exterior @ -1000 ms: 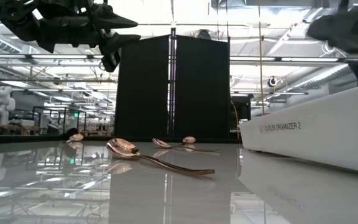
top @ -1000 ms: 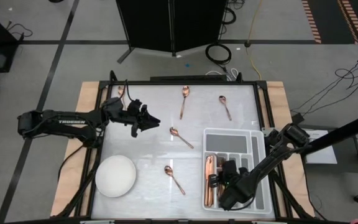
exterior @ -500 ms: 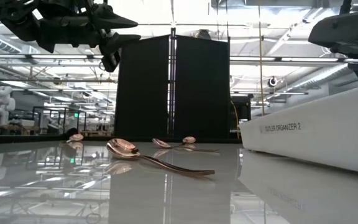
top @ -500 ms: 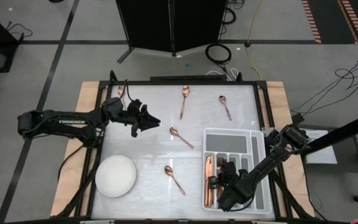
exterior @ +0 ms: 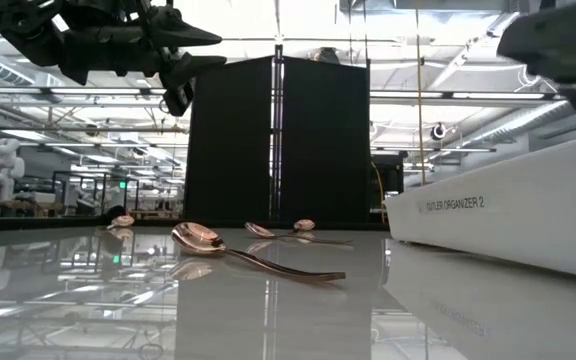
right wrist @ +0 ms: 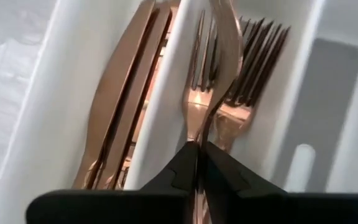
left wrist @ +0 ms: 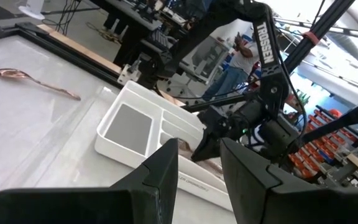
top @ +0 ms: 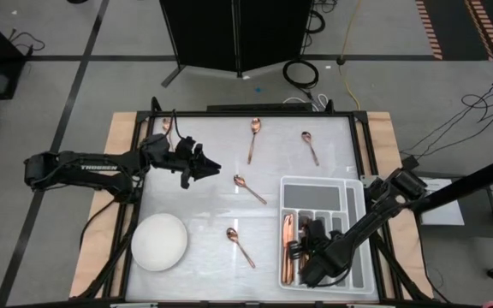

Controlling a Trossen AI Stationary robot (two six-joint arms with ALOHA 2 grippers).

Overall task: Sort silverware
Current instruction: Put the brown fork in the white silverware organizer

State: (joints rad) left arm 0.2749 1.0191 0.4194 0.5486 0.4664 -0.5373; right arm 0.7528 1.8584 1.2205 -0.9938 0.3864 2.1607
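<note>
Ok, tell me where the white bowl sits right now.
In the high view the white bowl sits at the table's near-left corner, below the left gripper, with the nearest spoon to its right.

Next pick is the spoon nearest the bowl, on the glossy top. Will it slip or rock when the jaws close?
The spoon is slim polished metal on a reflective table, so it will probably skid if nudged. Its rounded bowl end may rock or pivot. It looks stiff and light, lying nearly flat, so a pinch may slide off.
</note>
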